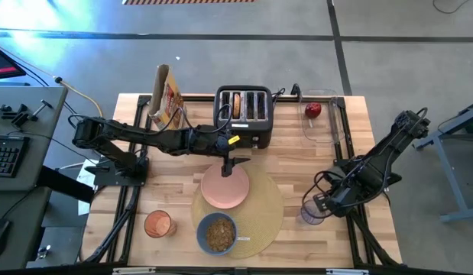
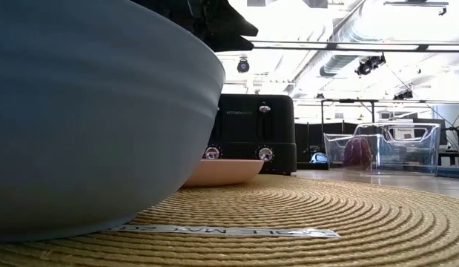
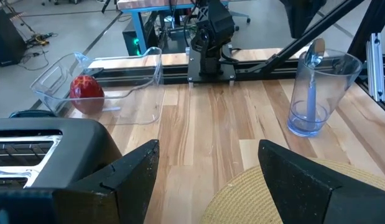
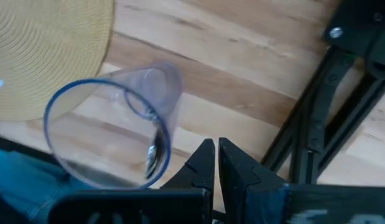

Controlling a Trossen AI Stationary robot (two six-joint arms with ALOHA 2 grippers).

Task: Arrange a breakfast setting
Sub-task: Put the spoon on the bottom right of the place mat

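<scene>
The left gripper (image 1: 234, 162) hangs with fingers spread wide and empty high above the pink plate (image 1: 225, 189) on the tan placemat (image 1: 259, 210), while the right gripper (image 4: 216, 163) sits pinched nearly closed, holding nothing, beside the purplish glass (image 1: 312, 214) with the spoon (image 3: 313, 74) in it.

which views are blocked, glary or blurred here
Low view: the blue bowl sits so close that it fills the left half, and the ceiling lights are blown out white. Right wrist view: the clear purplish glass looks smeared and soft. High view: evenly lit, the purplish glass partly hidden by the right arm. Left wrist view: sharp, red apple crisp.
</scene>
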